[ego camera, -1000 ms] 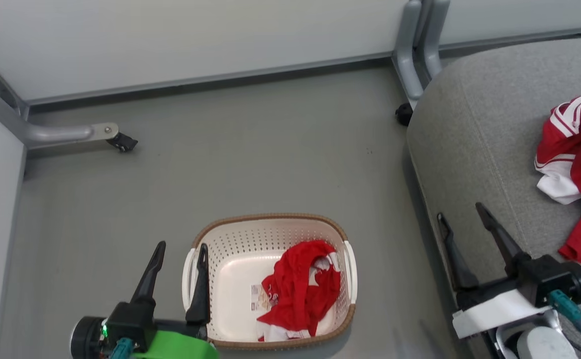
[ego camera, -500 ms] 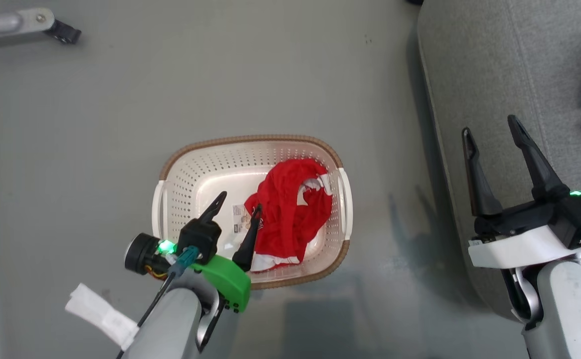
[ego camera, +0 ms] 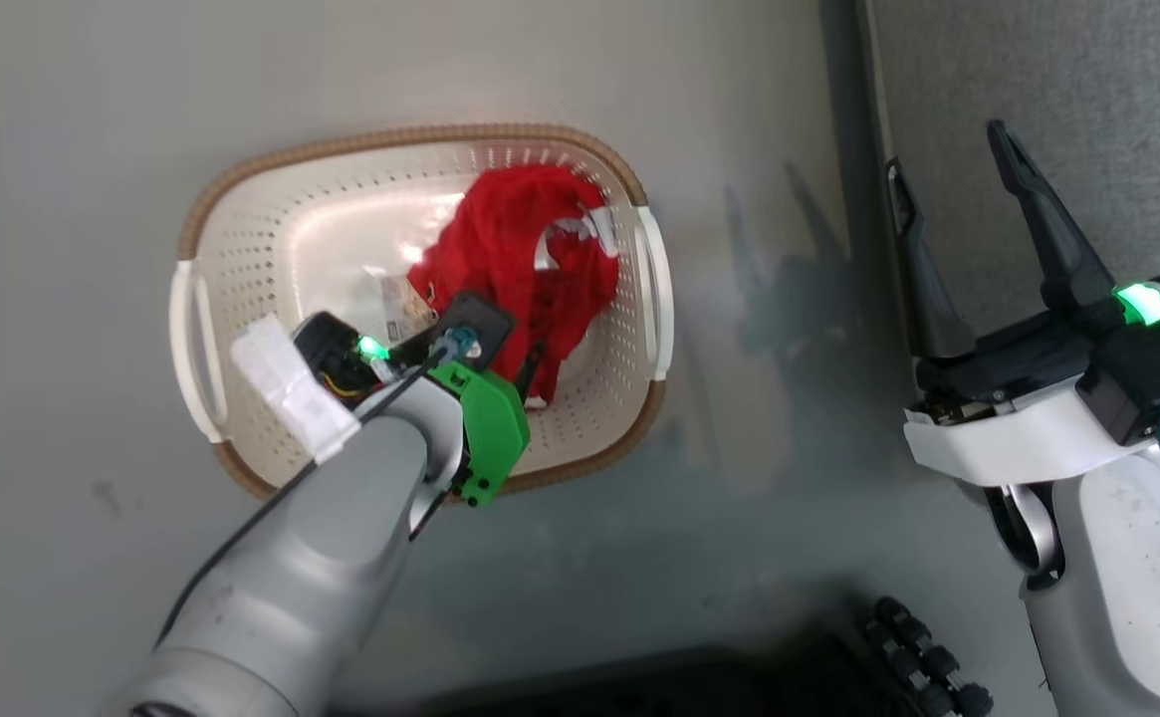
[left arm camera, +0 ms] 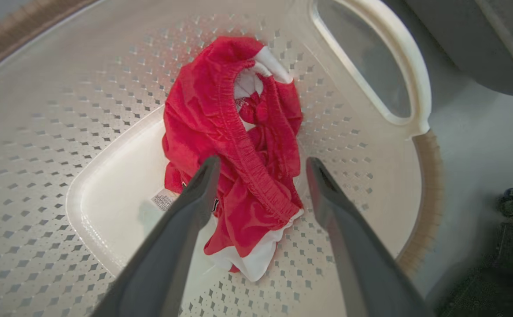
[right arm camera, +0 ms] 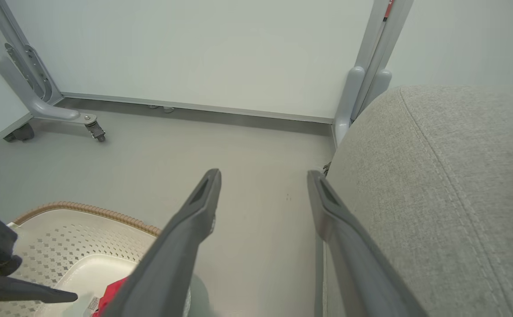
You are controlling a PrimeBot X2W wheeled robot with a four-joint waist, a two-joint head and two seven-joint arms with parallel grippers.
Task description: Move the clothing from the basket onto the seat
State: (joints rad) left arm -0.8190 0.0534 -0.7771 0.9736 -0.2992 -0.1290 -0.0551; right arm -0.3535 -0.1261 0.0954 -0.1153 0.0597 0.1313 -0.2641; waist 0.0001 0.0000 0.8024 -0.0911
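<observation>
Left gripper point(left arm camera: 261, 162) is spread wide with nothing in it. On its own wrist cam the two fingers straddle the red clothing point(left arm camera: 234, 132), which sits bunched on the bottom of the basket point(left arm camera: 40, 176). Can't tell if the tips touch the cloth. Head cam: one basket, one garment in it, toward the right-hand end, left arm reaching down in. Right gripper point(ego camera: 944, 148) is wide open too, empty, over the edge of the one grey seat point(ego camera: 1087, 100). Right wrist cam: seat on the right, basket lower left.
</observation>
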